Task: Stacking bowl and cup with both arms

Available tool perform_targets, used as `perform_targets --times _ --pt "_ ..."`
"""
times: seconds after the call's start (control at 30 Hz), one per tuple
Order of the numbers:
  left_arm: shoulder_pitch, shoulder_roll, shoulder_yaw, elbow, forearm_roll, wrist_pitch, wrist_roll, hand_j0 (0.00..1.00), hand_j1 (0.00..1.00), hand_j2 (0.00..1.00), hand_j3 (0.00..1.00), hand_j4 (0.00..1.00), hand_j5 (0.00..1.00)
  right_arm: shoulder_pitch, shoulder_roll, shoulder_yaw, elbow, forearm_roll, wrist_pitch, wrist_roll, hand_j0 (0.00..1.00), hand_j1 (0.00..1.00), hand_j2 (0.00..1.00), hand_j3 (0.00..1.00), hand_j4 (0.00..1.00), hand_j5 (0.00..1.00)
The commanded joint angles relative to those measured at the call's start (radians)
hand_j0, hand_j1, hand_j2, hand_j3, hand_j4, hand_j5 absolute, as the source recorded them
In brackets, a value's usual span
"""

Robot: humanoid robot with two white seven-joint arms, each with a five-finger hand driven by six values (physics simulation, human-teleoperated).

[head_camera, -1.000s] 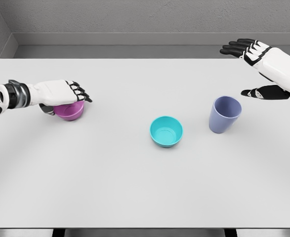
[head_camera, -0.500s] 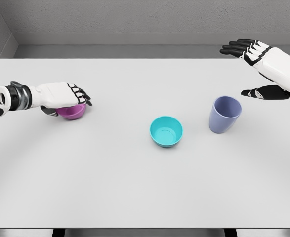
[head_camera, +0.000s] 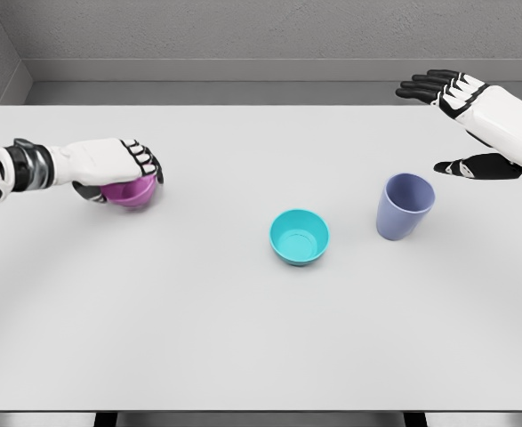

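Magenta bowl (head_camera: 132,190) at the table's (head_camera: 243,338) left side, left hand (head_camera: 109,163) clamped over it from above, fingers curled down round its rim and thumb beneath; no writing or marks legible on anything. Teal bowl (head_camera: 300,237) sits upright near centre, the blue-grey cup (head_camera: 405,206) upright just to its right, apart from it. Right hand (head_camera: 463,111) hovers at far right beyond the cup, fingers spread, holding nothing.

Magenta bowl (head_camera: 132,191) at table's left, gripped from above, tilted. Teal bowl (head_camera: 300,237) upright, empty, centre. Lavender cup (head_camera: 405,206) upright, just right of teal bowl, apart.
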Motion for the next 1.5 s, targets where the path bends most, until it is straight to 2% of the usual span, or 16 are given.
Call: perform_targets --times 0.0,0.13,0.23,0.4,0.47,0.57,0.63,0.7,0.77,1.03,1.47 --pt "0.0 0.0 0.014 0.0 0.042 0.001 0.004 0.4 0.4 0.4 0.4 0.4 0.4 0.0 -0.001 -0.002 0.0 -0.005 0.0 -0.001 1.0 1.0 1.0 1.0 1.0 1.0" --pt "0.0 -0.043 0.054 -0.024 0.114 0.001 0.007 0.4 0.4 0.4 0.4 0.4 0.4 0.0 -0.001 -0.005 0.0 -0.005 0.002 -0.001 1.0 1.0 1.0 1.0 1.0 1.0" --pt "-0.002 -0.072 0.083 -0.066 0.128 0.001 0.01 0.4 0.4 0.4 0.4 0.4 0.4 -0.002 -0.001 -0.006 0.0 -0.005 0.002 -0.001 1.0 1.0 1.0 1.0 1.0 1.0" --pt "-0.005 -0.129 0.092 -0.138 0.134 0.001 0.01 0.4 0.4 0.4 0.4 0.4 0.4 -0.002 -0.001 -0.006 0.0 -0.005 0.002 -0.001 1.0 1.0 1.0 1.0 1.0 1.0" --pt "-0.006 -0.17 0.091 -0.143 0.131 0.001 0.01 0.4 0.4 0.4 0.4 0.4 0.4 -0.002 -0.003 -0.006 0.0 -0.005 0.002 -0.001 1.0 1.0 1.0 1.0 1.0 1.0" --pt "-0.021 -0.192 0.065 -0.172 0.122 0.001 0.005 0.4 0.4 0.4 0.4 0.4 0.4 0.0 -0.003 -0.006 0.0 -0.005 0.002 -0.001 1.0 1.0 1.0 1.0 1.0 1.0" --pt "-0.035 -0.206 0.016 -0.175 0.12 0.001 0.004 0.4 0.4 0.4 0.4 0.4 0.4 0.0 -0.003 -0.006 0.0 -0.005 0.002 -0.001 1.0 1.0 1.0 1.0 1.0 1.0" --pt "-0.067 -0.239 -0.063 -0.176 0.116 0.001 0.004 0.4 0.4 0.4 0.4 0.4 0.4 0.0 -0.003 -0.006 0.0 -0.005 0.002 -0.001 1.0 1.0 1.0 1.0 1.0 1.0" --pt "-0.075 -0.258 -0.092 -0.19 0.094 0.001 0.002 0.4 0.4 0.4 0.4 0.4 0.4 0.0 -0.003 -0.006 0.0 -0.005 0.002 -0.001 1.0 1.0 1.0 1.0 1.0 1.0" --pt "-0.104 -0.307 -0.201 -0.189 0.096 0.001 0.004 0.4 0.4 0.4 0.4 0.4 0.4 0.0 -0.003 -0.006 0.0 -0.005 0.002 -0.001 1.0 1.0 1.0 1.0 1.0 1.0" --pt "-0.115 -0.321 -0.242 -0.169 0.093 0.001 0.002 0.43 0.43 0.43 0.43 0.43 0.43 -0.002 -0.003 -0.006 0.0 -0.005 0.002 -0.001 1.0 1.0 1.0 1.0 1.0 1.0"
